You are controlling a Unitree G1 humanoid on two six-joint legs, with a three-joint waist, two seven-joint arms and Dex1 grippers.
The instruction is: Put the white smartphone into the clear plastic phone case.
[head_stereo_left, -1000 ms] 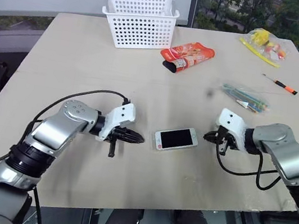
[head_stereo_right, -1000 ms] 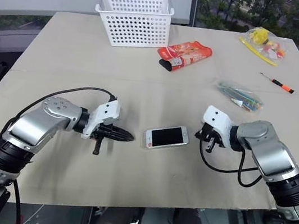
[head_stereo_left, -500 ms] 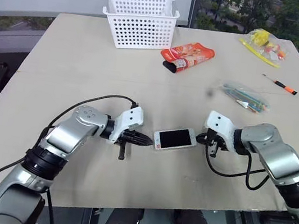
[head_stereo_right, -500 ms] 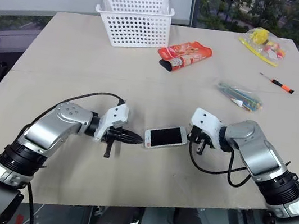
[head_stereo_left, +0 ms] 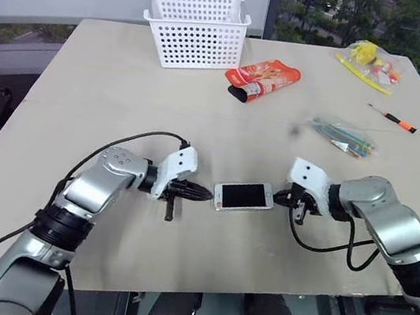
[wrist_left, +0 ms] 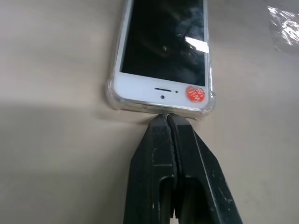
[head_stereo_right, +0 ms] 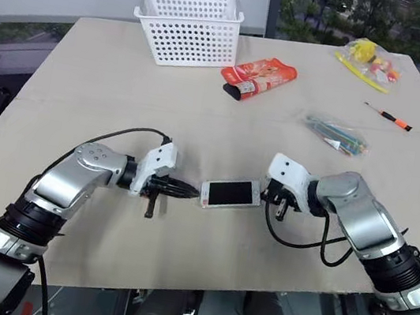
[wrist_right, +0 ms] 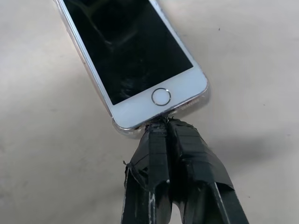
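Near the front edge of the table (head_stereo_left: 108,93), the white smartphone (head_stereo_left: 244,196) lies flat, screen up, already seated inside the clear plastic phone case (wrist_left: 112,95) — the transparent rim and bulging corners show around its white bezels in both wrist views. The left claw (head_stereo_left: 205,197) has its two black fingers pressed together, their tips touching the left short end of the case, the end with the earpiece slot and a small red round sticker (wrist_left: 195,93). The right claw (head_stereo_left: 281,200) is likewise pinched together with nothing between its fingers, tips against the right short end, just below the home button (wrist_right: 161,96). So the phone sits between the two claws, one at each end. Farther back and to the right lies a clear bag of colourful sticks (head_stereo_left: 344,138), with a small screwdriver (head_stereo_left: 393,118) with an orange and black handle beyond it. Toward the middle of the table rests a red-orange snack packet (head_stereo_left: 261,79). At the far edge stands a white perforated basket (head_stereo_left: 196,27), and at the far right corner a clear bag of yellow items (head_stereo_left: 369,61).
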